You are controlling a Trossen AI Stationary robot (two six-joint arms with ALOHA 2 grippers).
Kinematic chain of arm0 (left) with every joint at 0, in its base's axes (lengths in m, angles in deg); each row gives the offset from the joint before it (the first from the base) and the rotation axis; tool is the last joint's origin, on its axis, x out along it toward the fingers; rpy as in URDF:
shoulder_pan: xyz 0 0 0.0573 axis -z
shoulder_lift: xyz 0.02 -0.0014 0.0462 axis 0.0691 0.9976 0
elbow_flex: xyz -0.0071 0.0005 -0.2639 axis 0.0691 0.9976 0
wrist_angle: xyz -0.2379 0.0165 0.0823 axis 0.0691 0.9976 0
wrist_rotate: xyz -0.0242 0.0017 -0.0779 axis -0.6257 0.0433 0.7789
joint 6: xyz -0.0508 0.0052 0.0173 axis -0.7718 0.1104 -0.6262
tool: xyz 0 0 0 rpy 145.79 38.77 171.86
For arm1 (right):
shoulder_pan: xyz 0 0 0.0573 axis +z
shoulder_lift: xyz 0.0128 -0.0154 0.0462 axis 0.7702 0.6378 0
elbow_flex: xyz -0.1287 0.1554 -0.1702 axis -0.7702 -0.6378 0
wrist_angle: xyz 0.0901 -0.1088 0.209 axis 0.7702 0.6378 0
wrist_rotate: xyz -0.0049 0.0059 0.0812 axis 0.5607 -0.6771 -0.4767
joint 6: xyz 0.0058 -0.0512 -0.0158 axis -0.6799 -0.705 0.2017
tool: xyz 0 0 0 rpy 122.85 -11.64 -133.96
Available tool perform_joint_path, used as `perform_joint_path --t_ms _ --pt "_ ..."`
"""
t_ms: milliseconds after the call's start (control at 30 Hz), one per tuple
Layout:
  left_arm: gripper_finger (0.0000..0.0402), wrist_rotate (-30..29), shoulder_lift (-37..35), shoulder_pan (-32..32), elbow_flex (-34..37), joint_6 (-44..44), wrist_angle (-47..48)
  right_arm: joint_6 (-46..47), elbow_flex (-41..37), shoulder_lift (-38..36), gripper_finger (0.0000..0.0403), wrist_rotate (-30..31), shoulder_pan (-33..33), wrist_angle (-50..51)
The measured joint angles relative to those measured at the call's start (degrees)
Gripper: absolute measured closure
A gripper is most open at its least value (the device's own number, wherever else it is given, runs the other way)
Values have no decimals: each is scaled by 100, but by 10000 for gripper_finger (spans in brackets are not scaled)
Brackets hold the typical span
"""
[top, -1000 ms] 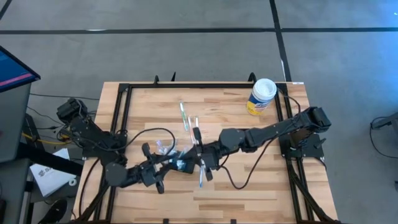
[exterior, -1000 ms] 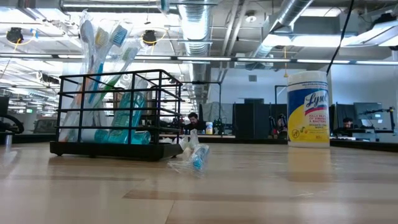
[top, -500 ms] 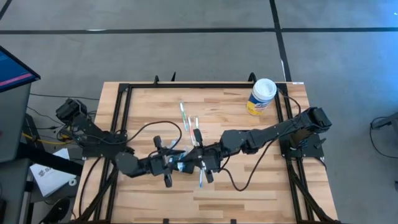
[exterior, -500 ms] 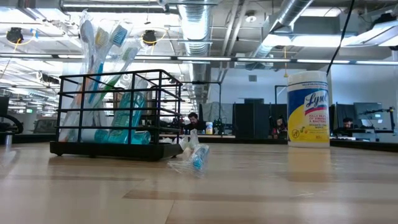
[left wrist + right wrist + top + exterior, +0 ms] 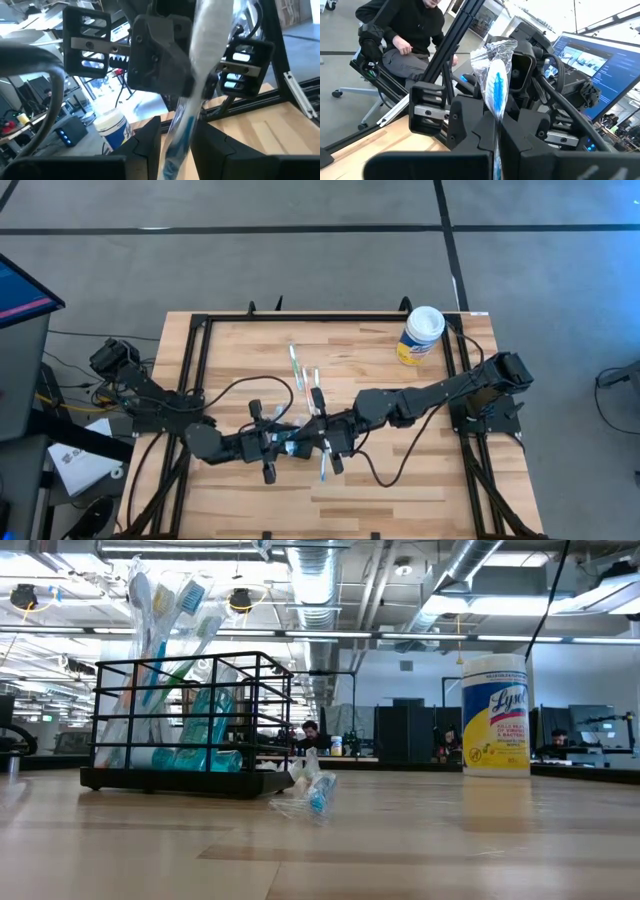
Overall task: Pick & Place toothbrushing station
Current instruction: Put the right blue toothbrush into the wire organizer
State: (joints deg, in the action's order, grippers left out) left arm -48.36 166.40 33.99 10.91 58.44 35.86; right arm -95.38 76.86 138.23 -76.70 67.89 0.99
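Where the two dark arms meet at the middle of the wooden tabletop (image 5: pixel 400 470), a handover looks to be under way. At the left, the left arm reaches in high above the boards, and the left gripper (image 5: pixel 272 448) sits around one end of a toothbrush in a clear wrapper (image 5: pixel 496 85); whether it has actually closed on the brush cannot be told. Just to its right, almost touching it, the right gripper (image 5: pixel 325 445) is clamped tight on the same wrapped toothbrush, blue bristles showing through the plastic. The toothbrushing station (image 5: pixel 180 781), a black wire-sided holder, stands on the tabletop with several toothbrushes upright in it and teal tubes inside. From above its frame is hard to pick out, but brushes stand up just behind the two grippers. A small wrapped item (image 5: pixel 315 795) lies on the boards just in front of the station. Far to the right, well apart, stands a yellow-and-white canister (image 5: pixel 422 333) with a white lid. The main risk is a dropped brush: the wrapper looks slippery, and if the right gripper lets go before the left has a firm hold, the brush would fall. With both arms crowded so near the station, a careless swing could also knock it and spill the brushes.
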Motion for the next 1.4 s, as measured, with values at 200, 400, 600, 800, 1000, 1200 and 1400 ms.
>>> perform_joint_path --t_ms 200,400,600,800,1000,1200,1400 --pt "312 3 -2 0 0 0 -85 0 0 0 403 0 -2 68" --pt "321 2 -2 11 0 2 -162 0 0 0 403 0 -42 118" --pt "386 0 -2 114 0 37 -155 120 0 0 394 4 -42 112" --pt "387 -216 -2 231 0 -81 -158 413 0 0 370 3 -27 59" --pt "387 -238 -2 319 0 -283 -105 841 0 0 357 2 10 0" --pt "387 -267 -6 323 274 -933 -52 472 -2 -243 356 26 3 371" --pt "387 -284 0 297 816 -1562 -535 672 0 -674 355 24 4 976"
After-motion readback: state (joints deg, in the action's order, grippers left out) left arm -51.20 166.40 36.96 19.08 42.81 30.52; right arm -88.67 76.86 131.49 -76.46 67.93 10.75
